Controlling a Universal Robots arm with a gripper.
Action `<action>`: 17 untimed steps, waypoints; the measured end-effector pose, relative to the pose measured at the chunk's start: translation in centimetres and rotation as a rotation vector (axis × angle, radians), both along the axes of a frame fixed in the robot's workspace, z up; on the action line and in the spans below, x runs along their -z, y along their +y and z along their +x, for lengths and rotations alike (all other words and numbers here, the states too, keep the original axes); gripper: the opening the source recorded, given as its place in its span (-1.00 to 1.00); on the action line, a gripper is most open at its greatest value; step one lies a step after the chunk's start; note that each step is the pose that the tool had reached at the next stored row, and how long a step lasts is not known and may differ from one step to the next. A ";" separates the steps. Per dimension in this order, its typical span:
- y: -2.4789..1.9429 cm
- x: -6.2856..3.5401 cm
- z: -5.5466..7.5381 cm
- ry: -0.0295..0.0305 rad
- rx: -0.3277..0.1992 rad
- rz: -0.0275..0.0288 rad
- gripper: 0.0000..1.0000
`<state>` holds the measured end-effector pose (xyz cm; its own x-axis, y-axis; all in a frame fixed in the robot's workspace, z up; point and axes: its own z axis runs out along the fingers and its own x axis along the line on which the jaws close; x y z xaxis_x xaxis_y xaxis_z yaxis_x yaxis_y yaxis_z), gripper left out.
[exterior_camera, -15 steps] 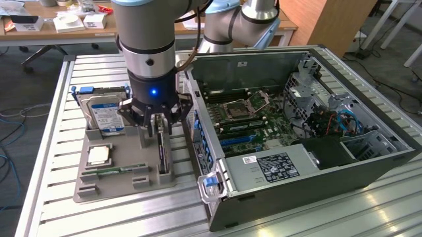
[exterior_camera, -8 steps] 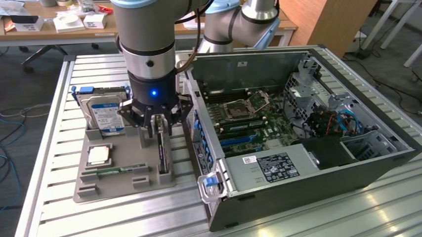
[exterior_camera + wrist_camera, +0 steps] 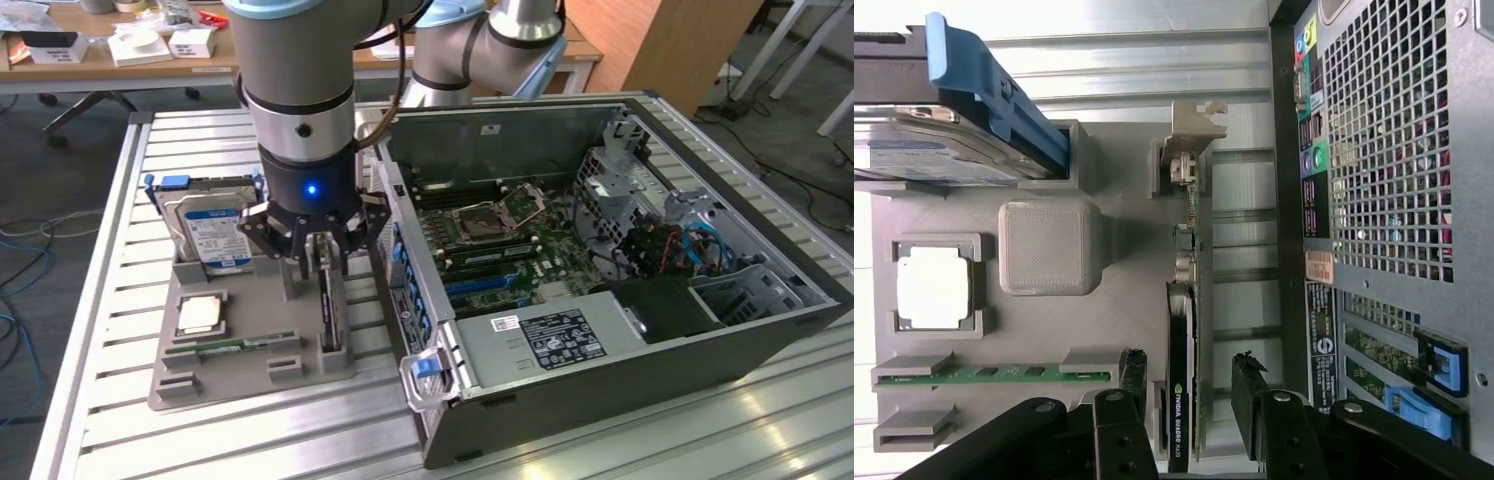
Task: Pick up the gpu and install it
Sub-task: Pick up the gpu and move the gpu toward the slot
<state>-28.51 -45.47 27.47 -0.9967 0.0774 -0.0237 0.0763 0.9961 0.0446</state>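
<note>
Grey holder tray (image 3: 200,375) is carrying the gpu (image 3: 330,312) on edge along its side nearest the computer case (image 3: 641,350). The gripper (image 3: 320,265) is hovering over the card, fingers (image 3: 1132,385) spread, straddling it, clamping nothing.

The arm (image 3: 300,90) stood nearly upright, its wrist pointing straight down with a blue light (image 3: 310,187) glowing above the hand. The gripper (image 3: 320,272) hung low, its two black fingers (image 3: 1252,400) spread apart, tips level.

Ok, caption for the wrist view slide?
Open gripper straddles the gpu standing on edge in its grey holder, beside the case.
</note>
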 end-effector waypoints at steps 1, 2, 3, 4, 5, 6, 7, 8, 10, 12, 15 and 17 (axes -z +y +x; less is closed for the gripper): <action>0.00 0.09 0.0 0.0002 0.001 -0.0001 -0.06; 0.00 0.19 0.0 0.0002 0.001 -0.0001 -0.06; 0.00 0.29 0.0 0.0002 0.002 -0.0001 -0.06; 0.00 0.39 0.0 0.0002 0.003 -0.0001 -0.06; 0.00 0.49 0.0 0.0003 0.003 -0.0002 -0.06; 0.00 0.58 0.0 0.0003 0.004 -0.0002 -0.06; 0.00 0.67 0.0 0.0002 0.005 -0.0002 -0.06; 0.00 0.75 0.0 0.0003 0.005 -0.0002 -0.06; 0.00 0.84 0.0 0.0004 0.007 -0.0003 -0.06; 0.00 0.85 0.0 0.0005 0.007 -0.0004 -0.06; 0.00 0.93 0.0 0.0000 0.008 0.0001 -0.06; 0.00 1.02 0.0 0.0002 0.011 -0.0003 -0.06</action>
<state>-28.51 -45.48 26.46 -0.9958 0.0879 -0.0235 0.0868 0.9952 0.0442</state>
